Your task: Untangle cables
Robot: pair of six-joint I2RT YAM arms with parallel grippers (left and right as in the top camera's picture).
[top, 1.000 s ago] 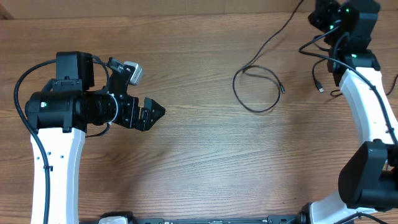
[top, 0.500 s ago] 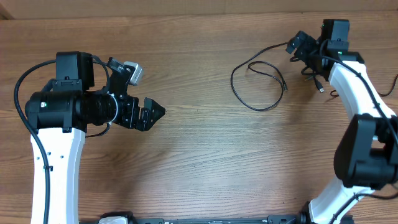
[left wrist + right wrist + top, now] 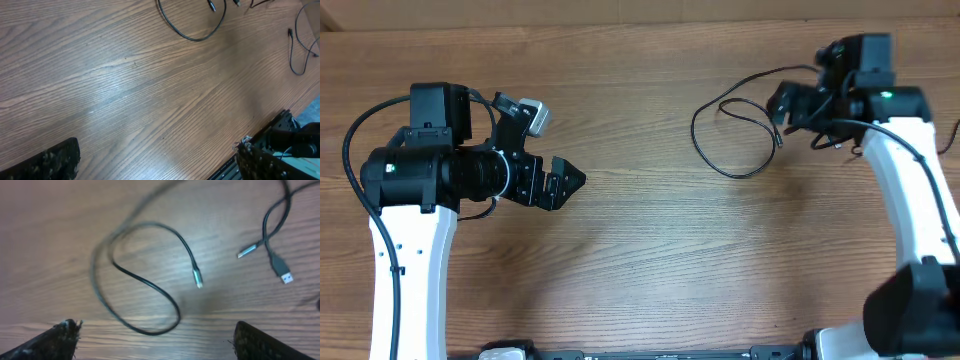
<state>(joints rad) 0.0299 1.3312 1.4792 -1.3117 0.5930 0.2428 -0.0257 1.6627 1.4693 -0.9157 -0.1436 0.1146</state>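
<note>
Wood-grain table [image 3: 640, 260] is carrying both cords at its far right. You are looking at a looped cable [image 3: 732, 176] lying just to the inner side of the right gripper [image 3: 788, 106], and a second cable [image 3: 282, 274], USB-tipped, lying at that gripper's outer side. The right gripper's jaws are standing wide apart with nothing between them; the left gripper [image 3: 563, 182] is likewise gaping empty, well apart from both cords, so your right arm is much the nearer. The loop's long axis is running roughly from far edge to near edge, its small plug end pointing toward the right gripper. Overhead, the arm is hiding most of the second cable; the right wrist view is showing it crossing over itself and apparently lying apart from the loop. Your next reach is probably going to be a short one, toward that plug end.
</note>
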